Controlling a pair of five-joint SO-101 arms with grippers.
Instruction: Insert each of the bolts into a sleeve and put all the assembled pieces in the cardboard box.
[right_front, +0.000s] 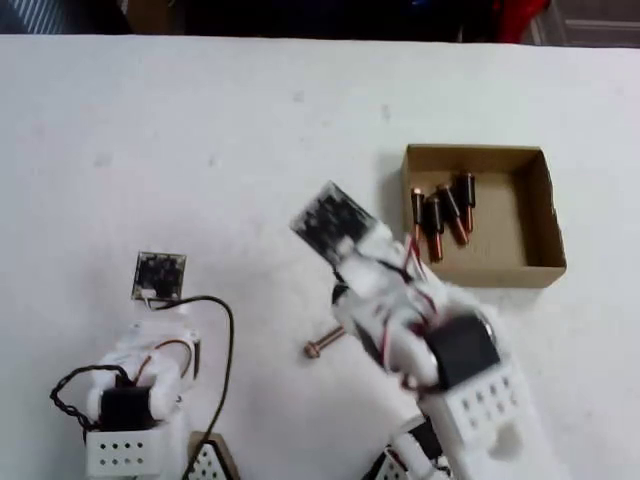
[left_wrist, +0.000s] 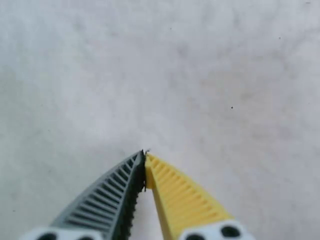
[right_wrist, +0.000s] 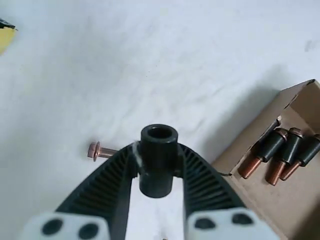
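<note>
While right pincer (right_wrist: 158, 150) grips sleeve (right_wrist: 159, 167), open bore facing wrist camera, bolt (right_wrist: 101, 151) lying flat

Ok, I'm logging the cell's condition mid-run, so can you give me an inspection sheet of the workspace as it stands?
Surface: white table, faintly smudged.
Job's things: four assembled pieces lie in the cardboard box; one bolt lies loose on the table; one black sleeve is held.
Clutter: nothing seen.
Grippers: right gripper shut on the sleeve, upright, near the box; left gripper shut, empty, over bare table.
Cables: black cable loops beside the left arm; red wires on the right arm.
Surroundings: dark space beyond the table's far edge.
</note>
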